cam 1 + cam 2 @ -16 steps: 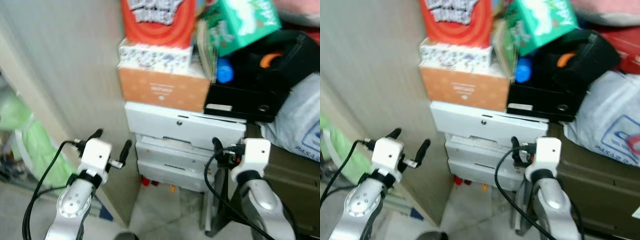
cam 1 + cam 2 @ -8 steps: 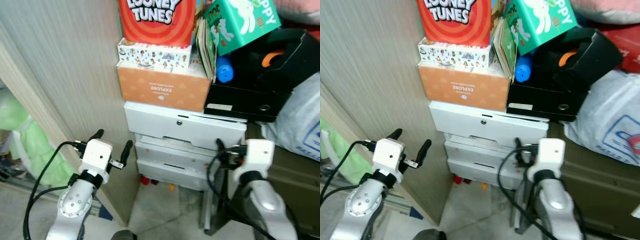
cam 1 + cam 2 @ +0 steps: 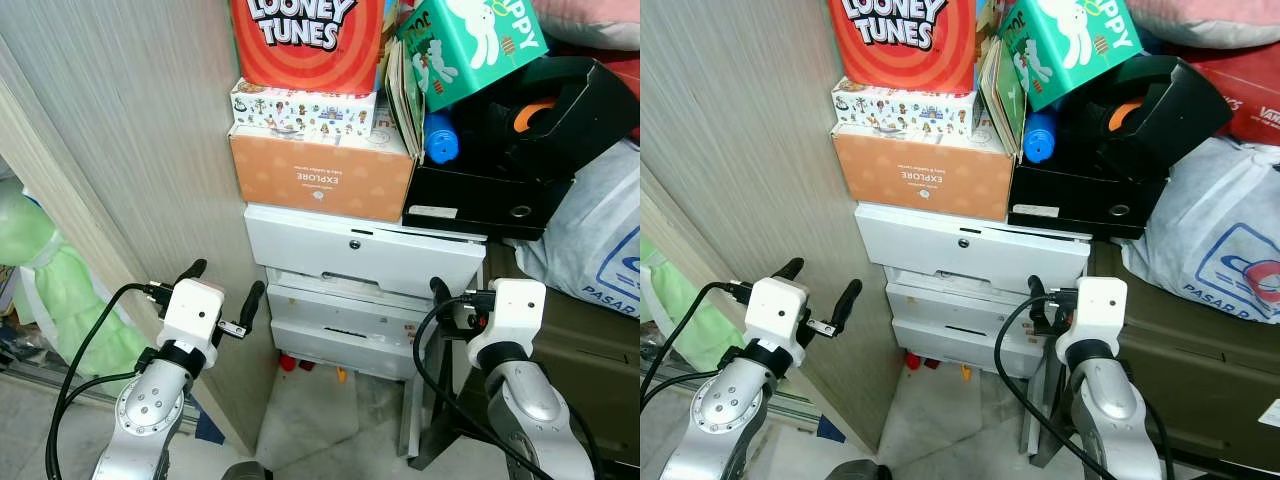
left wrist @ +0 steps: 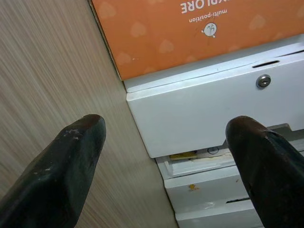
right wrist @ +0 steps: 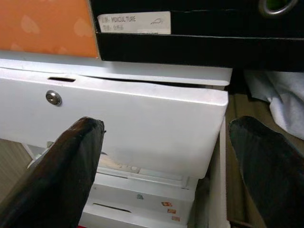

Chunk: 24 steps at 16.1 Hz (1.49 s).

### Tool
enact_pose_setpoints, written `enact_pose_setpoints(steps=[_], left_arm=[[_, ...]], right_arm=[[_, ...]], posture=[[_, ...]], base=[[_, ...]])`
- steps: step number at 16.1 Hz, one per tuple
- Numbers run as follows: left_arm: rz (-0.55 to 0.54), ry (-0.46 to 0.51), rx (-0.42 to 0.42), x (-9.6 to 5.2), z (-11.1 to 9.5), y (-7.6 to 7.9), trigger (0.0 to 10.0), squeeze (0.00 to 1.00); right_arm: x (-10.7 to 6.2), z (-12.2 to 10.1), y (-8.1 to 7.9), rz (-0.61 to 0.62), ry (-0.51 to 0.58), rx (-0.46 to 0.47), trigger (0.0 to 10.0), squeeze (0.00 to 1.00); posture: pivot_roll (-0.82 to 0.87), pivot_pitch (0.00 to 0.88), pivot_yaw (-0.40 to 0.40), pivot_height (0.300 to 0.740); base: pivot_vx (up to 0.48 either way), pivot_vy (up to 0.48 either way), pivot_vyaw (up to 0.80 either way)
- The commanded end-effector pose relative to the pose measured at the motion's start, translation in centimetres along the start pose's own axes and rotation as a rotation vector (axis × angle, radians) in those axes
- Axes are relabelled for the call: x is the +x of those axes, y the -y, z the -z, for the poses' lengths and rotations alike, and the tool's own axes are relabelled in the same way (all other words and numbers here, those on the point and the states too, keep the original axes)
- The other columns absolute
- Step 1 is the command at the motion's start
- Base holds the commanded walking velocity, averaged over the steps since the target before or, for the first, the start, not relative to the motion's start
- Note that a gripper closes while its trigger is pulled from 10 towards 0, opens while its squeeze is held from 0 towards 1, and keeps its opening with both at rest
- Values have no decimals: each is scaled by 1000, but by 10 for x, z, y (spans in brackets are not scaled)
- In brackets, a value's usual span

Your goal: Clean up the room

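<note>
head view: while both arms wait raised, left gripper [image 3: 222, 291] and right gripper [image 3: 452, 300] are spread, empty; orange box [image 3: 320, 180] sits on the white drawer unit's [image 3: 365, 255] top, left edge.
left wrist: fingers [image 4: 61, 171] apart, facing the unit's left corner.
right wrist: fingers [image 5: 66, 171] apart before the top drawer, likely lining up.

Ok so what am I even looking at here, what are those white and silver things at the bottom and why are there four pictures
Those are a humanoid robot's two arms. Two pictures come from cameras in its head, looking down; the other two from a camera on each wrist, looking along the black fingers. The left gripper and right gripper are both open and hold nothing. Ahead stands a white drawer unit, its top drawer pulled out a little. On it sit an orange box and a black tray, with a red box and a green box higher up. A white bag lies to the right.
</note>
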State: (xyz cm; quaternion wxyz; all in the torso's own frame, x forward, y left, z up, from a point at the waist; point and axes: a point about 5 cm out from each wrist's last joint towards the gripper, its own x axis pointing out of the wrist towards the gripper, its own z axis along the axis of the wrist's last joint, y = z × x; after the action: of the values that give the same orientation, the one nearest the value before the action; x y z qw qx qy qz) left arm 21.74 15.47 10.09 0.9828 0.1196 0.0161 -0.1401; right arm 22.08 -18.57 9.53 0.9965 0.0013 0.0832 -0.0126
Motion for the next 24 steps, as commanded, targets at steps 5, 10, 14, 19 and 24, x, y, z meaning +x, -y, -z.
enact_pose_setpoints(steps=[5, 10, 14, 19, 24], left_arm=[[-1, -8, 6, 2, 2, -3, 10000, 0], [2, -5, 5, 3, 1, -3, 10000, 0], [1, -4, 9, 4, 0, -3, 10000, 0], [14, 9, 2, 6, -1, -3, 10000, 0], [-66, 9, 28, 3, -1, -6, 10000, 0]], right_arm=[[4, -1, 0, 7, -5, -1, 10000, 0], [4, -1, 1, 11, -4, 0, 10000, 0], [4, 0, 1, 14, -4, 2, 10000, 0], [5, 0, 0, 20, -1, 6, 10000, 0], [6, -1, -5, -28, 3, -25, 10000, 0]], posture=[[-29, 0, 2, 740], [-29, 0, 1, 740], [-29, 0, 2, 740], [-29, 0, 8, 740], [-24, 0, 10, 740]], base=[[-254, 0, 0], [-356, 0, 0], [-70, 0, 0], [0, 0, 0], [0, 0, 480]])
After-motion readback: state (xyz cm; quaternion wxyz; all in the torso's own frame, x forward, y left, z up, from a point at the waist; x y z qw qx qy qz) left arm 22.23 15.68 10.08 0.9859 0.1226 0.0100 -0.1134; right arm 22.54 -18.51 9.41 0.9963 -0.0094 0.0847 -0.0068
